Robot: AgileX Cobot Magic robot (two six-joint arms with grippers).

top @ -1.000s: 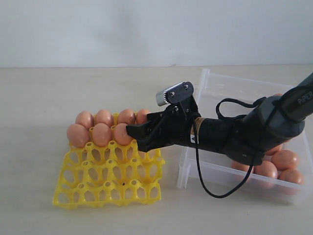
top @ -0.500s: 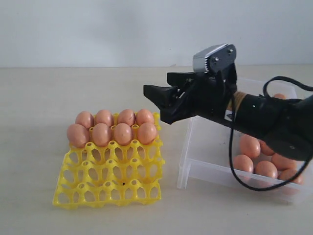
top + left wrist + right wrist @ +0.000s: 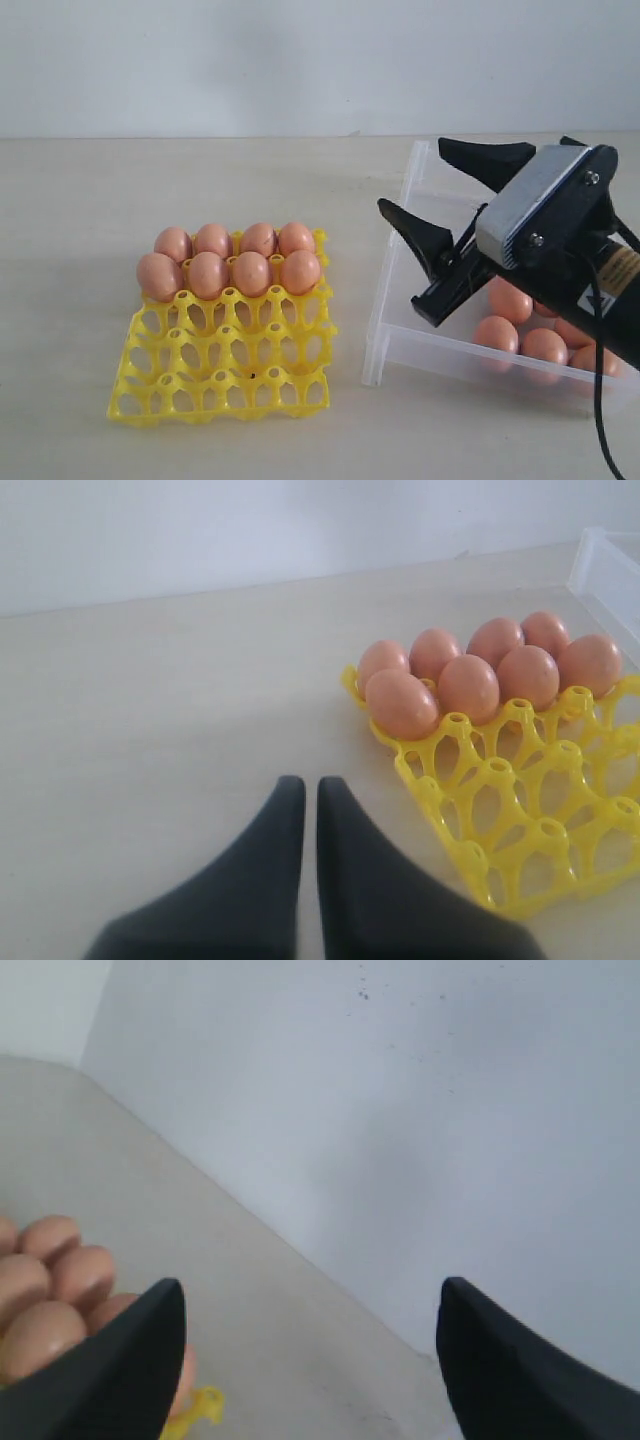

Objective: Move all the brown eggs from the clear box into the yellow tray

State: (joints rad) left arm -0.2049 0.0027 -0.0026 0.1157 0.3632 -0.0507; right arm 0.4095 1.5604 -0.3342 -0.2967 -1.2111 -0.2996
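The yellow tray [image 3: 225,385] sits on the table at the left, and several brown eggs [image 3: 252,272] fill its two far rows. More brown eggs [image 3: 498,333] lie in the clear box [image 3: 383,330] at the right, partly hidden by my right arm. My right gripper [image 3: 415,177] hangs open and empty above the box's left end, tips pointing up and left. In the right wrist view its fingers [image 3: 165,1310] stand wide apart with table, wall, a tray corner and the edge of an egg between them. My left gripper [image 3: 308,785] is shut and empty over bare table beside the tray [image 3: 520,810].
A pale wall rises behind the beige table. The tray's two near rows of cups [image 3: 220,350] are vacant. A black cable [image 3: 600,400] hangs from my right arm near the box's front wall. The left arm does not show in the exterior view.
My right gripper left an egg at the right end of the tray's second row. It then rose and swung right, and now hangs over the clear box. The left gripper's earlier position is not shown.
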